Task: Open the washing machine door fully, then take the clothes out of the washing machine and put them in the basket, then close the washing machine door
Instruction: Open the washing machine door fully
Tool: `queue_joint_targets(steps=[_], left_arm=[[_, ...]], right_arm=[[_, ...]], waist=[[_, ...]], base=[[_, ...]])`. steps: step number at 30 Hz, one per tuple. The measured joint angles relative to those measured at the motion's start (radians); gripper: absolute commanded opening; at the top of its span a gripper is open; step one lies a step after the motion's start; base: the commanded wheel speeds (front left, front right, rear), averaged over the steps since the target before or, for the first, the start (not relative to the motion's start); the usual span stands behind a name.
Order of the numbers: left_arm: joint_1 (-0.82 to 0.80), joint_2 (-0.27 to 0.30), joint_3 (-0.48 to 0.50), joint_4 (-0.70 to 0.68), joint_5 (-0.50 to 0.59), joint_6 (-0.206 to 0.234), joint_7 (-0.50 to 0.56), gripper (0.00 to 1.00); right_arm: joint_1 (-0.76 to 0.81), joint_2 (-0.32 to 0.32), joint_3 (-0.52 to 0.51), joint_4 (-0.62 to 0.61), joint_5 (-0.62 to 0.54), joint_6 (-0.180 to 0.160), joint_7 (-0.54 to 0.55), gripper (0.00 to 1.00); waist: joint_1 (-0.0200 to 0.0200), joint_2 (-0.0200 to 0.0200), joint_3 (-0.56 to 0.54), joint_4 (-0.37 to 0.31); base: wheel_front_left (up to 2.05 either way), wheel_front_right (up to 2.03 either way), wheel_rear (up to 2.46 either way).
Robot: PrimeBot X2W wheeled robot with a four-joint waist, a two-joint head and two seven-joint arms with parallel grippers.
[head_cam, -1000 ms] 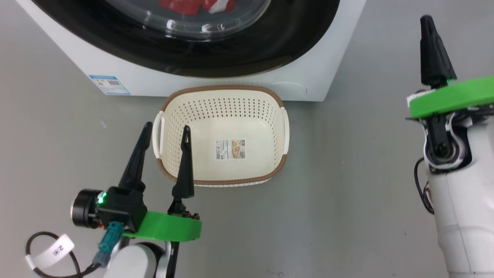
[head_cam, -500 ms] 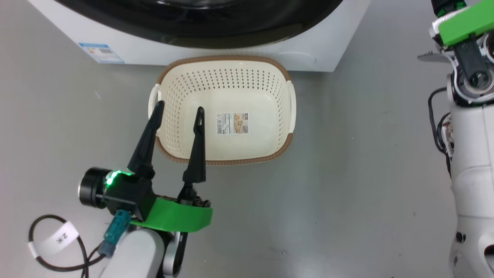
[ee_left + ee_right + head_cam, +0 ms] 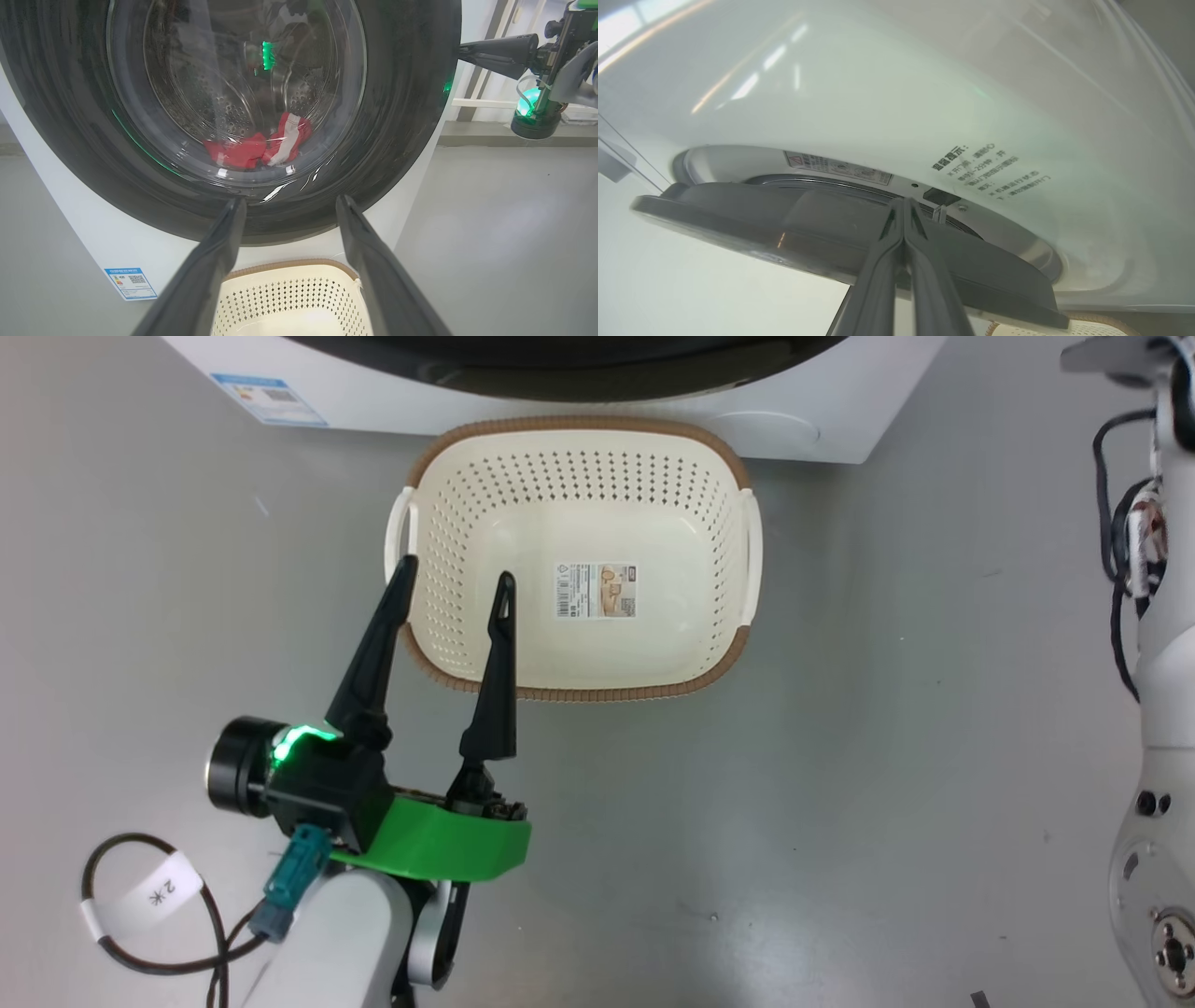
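The head camera is tipped lower than a second ago. The washing machine [image 3: 887,392] is now a thin strip at the far edge of the head view and the basket [image 3: 653,691] lies higher in it. The basket itself stands where it was on the floor [image 3: 840,784], just in front of the machine, empty but for its label sticker.

The real change is in the right arm. Its pale forearm [image 3: 1162,709] reaches farther toward the machine than before. The right tool [image 3: 903,201], pinched fully shut into a single point, has its tip at the right edge of the washing machine door [image 3: 738,219], at the gap between the door's rim and the white front. In the right wrist view that rim appears to stand a little off the front, with the dark latch slot [image 3: 941,196] just behind it. The door therefore looks barely cracked rather than swung open. I cannot tell whether the tip already touches the rim.

The left tool [image 3: 456,569] keeps its place above the basket's near left corner, fingers spread wide and holding nothing. The clothes [image 3: 238,151], red with a white stripe, lie low in the drum behind the glass.

I judge the opening step to be only beginning. The closed tip is placed to hook or push the rim, and it could slip off the glossy edge.
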Motion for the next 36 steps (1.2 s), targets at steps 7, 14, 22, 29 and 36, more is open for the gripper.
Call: queue_joint_targets(steps=[7,14,22,29,36], left_arm=[[-0.001,-0.015,0.000,0.000,0.000,-0.001,-0.007,1.00],[-0.002,-0.021,0.000,0.000,0.000,-0.009,-0.007,1.00],[-0.002,-0.025,0.002,0.005,0.000,-0.022,-0.007,1.00],[-0.003,-0.029,0.002,0.005,0.000,-0.026,-0.007,1.00],[-0.003,-0.031,0.002,0.006,0.000,-0.026,-0.007,1.00]], right_arm=[[-0.057,-0.001,-0.016,0.029,-0.030,0.000,0.045,0.00],[-0.112,-0.002,-0.041,0.054,-0.089,0.000,0.111,0.00],[-0.163,-0.008,-0.086,0.078,-0.191,0.000,0.194,0.00],[-0.175,-0.010,-0.114,0.088,-0.234,0.000,0.251,0.00],[-0.187,-0.021,-0.113,0.098,-0.216,-0.002,0.321,0.00]], waist=[[0.0000,0.0000,0.015,0.025],[0.0000,0.0000,0.024,0.045],[0.0000,0.0000,0.032,0.064],[0.0000,0.0000,0.037,0.068],[0.0000,0.0000,0.031,0.070]], base=[[0.00,0.00,0.00],[0.00,0.00,0.00],[0.00,0.00,0.00],[0.00,0.00,0.00],[0.00,0.00,0.00]])
